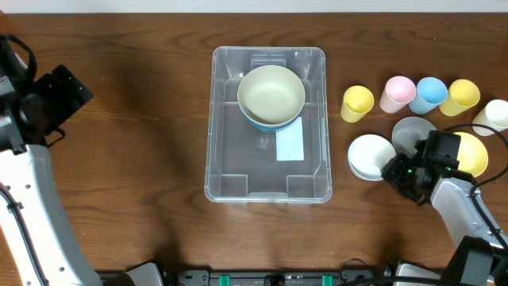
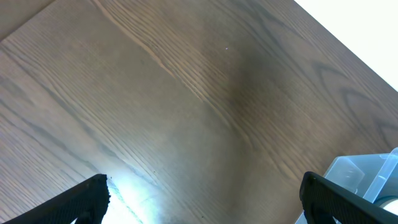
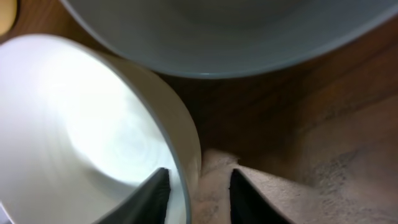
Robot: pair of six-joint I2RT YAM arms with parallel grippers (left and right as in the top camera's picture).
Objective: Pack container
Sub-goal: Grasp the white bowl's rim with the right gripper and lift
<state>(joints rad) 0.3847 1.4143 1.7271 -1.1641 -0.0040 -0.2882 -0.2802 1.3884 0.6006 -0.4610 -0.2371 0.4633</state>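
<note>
The clear plastic container (image 1: 213, 127) stands in the middle of the table, with a light blue label (image 1: 290, 144) on its base. A cream bowl nested in a blue bowl (image 1: 271, 95) sits in its far end. My right gripper (image 1: 394, 168) is at the right rim of a white bowl (image 1: 369, 156). In the right wrist view its fingers (image 3: 198, 193) straddle that rim (image 3: 186, 149), one inside and one outside, with a gap left. My left gripper (image 1: 70, 94) hangs open and empty (image 2: 205, 199) over bare table at the far left. A container corner (image 2: 367, 177) shows at its right.
A grey bowl (image 1: 413, 131) and a yellow bowl (image 1: 474, 155) lie beside the white bowl. The grey bowl also shows in the right wrist view (image 3: 217, 37). Behind them stand yellow (image 1: 357, 102), pink (image 1: 398, 93), blue (image 1: 429, 94), yellow (image 1: 460, 96) and white (image 1: 494, 115) cups.
</note>
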